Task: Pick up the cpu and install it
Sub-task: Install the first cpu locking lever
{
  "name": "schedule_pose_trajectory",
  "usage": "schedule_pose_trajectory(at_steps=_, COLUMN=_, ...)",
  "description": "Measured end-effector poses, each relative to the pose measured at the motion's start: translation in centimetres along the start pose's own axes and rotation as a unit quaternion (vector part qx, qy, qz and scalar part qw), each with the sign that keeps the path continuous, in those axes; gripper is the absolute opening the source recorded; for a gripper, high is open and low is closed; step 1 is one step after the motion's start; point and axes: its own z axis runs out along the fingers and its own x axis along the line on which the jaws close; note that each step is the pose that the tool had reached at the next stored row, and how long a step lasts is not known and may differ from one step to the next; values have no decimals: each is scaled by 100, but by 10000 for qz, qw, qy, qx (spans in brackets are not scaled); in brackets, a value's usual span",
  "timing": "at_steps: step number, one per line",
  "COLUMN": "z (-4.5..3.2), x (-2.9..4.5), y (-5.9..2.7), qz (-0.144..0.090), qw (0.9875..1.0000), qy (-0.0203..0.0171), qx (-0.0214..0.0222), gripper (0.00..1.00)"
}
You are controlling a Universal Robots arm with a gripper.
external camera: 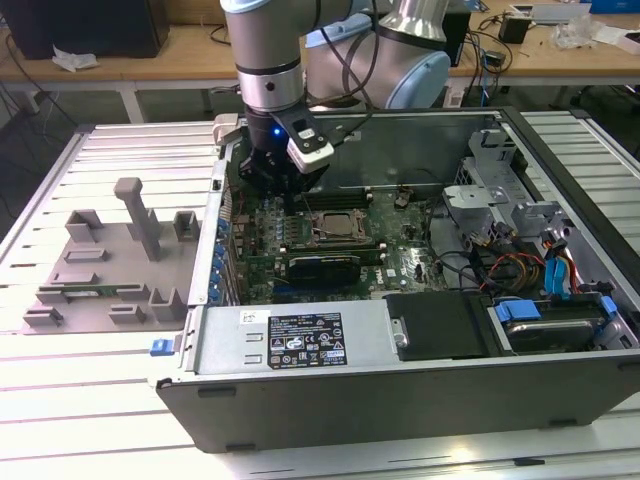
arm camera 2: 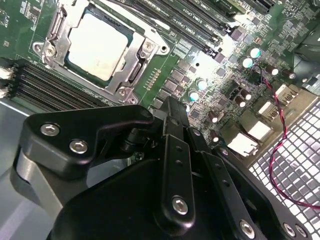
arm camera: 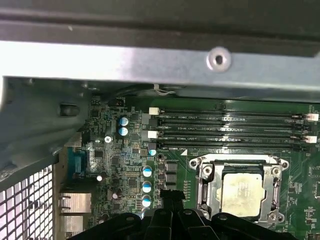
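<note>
cpu (arm camera 2: 97, 45) lies flat in the socket frame (arm camera 2: 146, 50) on the motherboard (arm camera 2: 210, 65), silver top up, so i judge the pick and the placing done. gripper (arm camera 2: 172, 106) hovers over the board just beside the socket, apart from the chip, jaws closed on each other with nothing between them. in the exterior view the arm reaches down into the open computer case (external camera: 420, 395), on that view's left of the socket. whether the metal bracket is latched down i cannot tell; that may be all that is left.
</note>
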Motion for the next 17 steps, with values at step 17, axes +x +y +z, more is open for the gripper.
schedule_pose_trajectory(at_steps=17, z=-300, x=-19, y=-21, qz=8, qw=9999, qy=-2, qx=-108, gripper=11)
